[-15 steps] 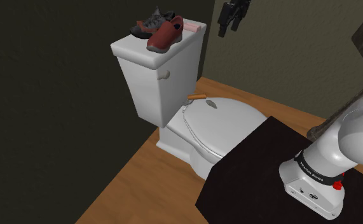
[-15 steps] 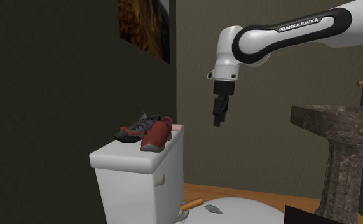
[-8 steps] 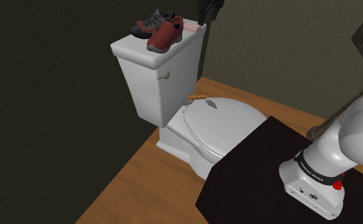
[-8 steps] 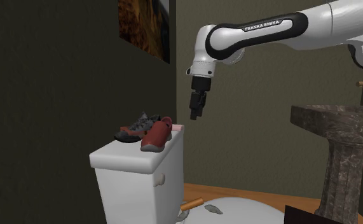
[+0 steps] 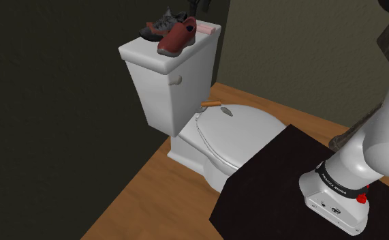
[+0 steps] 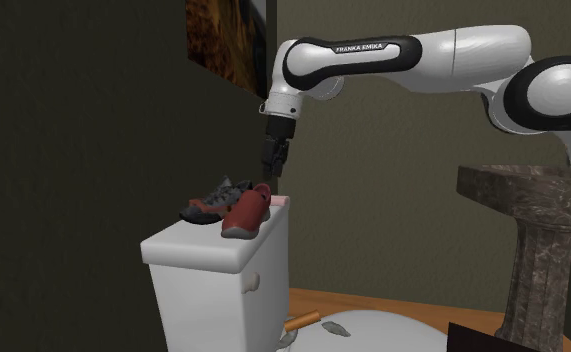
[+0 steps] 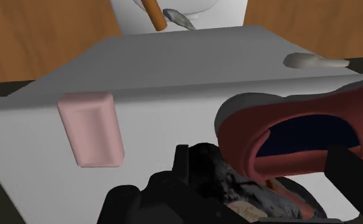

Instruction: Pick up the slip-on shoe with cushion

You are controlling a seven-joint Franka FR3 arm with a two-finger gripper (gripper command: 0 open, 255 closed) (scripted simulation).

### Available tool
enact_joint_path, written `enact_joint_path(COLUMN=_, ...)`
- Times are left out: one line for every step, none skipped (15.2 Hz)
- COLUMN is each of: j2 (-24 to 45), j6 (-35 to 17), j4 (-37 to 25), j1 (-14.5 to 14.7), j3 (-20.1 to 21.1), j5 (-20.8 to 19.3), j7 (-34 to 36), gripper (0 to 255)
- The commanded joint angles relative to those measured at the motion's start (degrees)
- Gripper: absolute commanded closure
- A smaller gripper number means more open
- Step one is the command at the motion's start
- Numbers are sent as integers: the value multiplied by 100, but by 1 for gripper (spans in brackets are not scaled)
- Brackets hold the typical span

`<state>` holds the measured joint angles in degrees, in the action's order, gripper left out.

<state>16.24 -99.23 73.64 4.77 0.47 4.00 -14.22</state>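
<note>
- We judge the step in hand to be the approach. The fingers [image 7: 350, 181] hang above the toilet's tank lid [image 5: 145, 56], spread apart and grasping nothing.
- The red slip-on shoe [image 5: 176, 37] lies on that lid. Its toe points towards the lid's front edge and its open heel end sits under the fingers.
- A grey sneaker [image 5: 159, 26] lies touching its far side in the shoulder view. A pink block [image 7: 91, 127] rests just beside the heel, near the lid's back edge.
- In the wrist view the gap between the fingers covers part of the sneaker as well as the red heel. We would shift sideways first, so that only the red shoe sits in the gap.
- Of 2 possible grips, we prefer pinching 1 side wall, with 1 finger inside the opening. The far side is crowded by the sneaker, which leaves little room for a finger there.
- We would come straight down and close gently, because a sideways nudge could slide the shoe off the smooth lid.
- The red upper looks matte and soft. It has a pale grey rim round the sole and a dark blue lining inside a wide oval opening.
- The sneaker is lumpy, mottled grey and black with reddish patches.
- The block is a flat pink slab with rounded corners.
- The lid is plain, glossy white with rounded edges.
</note>
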Motion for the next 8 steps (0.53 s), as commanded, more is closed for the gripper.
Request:
enact_joint_path(j2=598, j6=304, j4=-952, j1=17, j3=40, j5=33, j7=-64, gripper=0)
enact_joint_path(j2=559, j6=205, j4=-813, j1=17, j3=41, j5=34, j7=-71, gripper=0)
enact_joint_path(j2=523, j6=108, j4=-680, j1=17, j3=41, j5=35, j7=-78, gripper=0)
enact_joint_path(j2=491, j6=12, j4=-552, j1=17, j3=41, j5=37, j7=-85, gripper=0)
enact_joint_path(j2=461, j6=-81, j4=-428, j1=18, j3=41, j5=38, j7=-92, gripper=0)
enact_joint_path(j2=434, j6=-172, j4=-310, j1=18, j3=41, j5=40, j7=-98, gripper=0)
enact_joint_path(j2=410, j6=-262, j4=-196, j1=18, j3=41, j5=42, j7=-105, gripper=0)
enact_joint_path(j2=388, j6=-350, j4=-85, j1=19, j3=41, j5=43, j7=-111, gripper=0)
